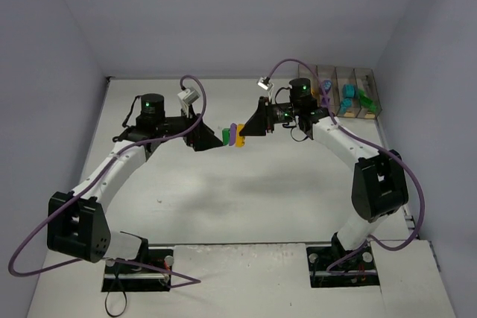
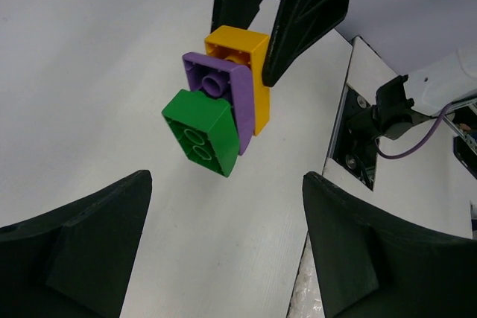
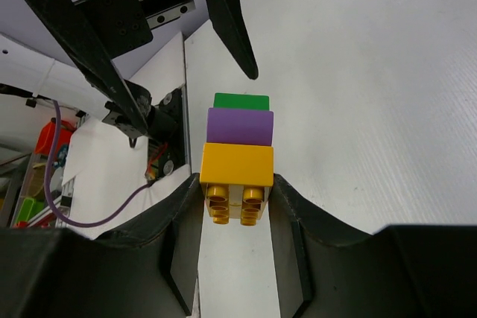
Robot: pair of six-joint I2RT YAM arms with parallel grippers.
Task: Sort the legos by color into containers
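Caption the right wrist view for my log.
Right claw clamps the yellow brick of a yellow-purple-green stack; open left claw faces the green brick.

The left arm [image 1: 119,165] and right arm [image 1: 339,138] have white links between chunky black joint housings, each with a green light [image 1: 147,99]. Purple cables [image 1: 298,62] loop along both. Left pincer [image 2: 227,184] and right pincer [image 3: 235,184] fingers are matte black wedges.
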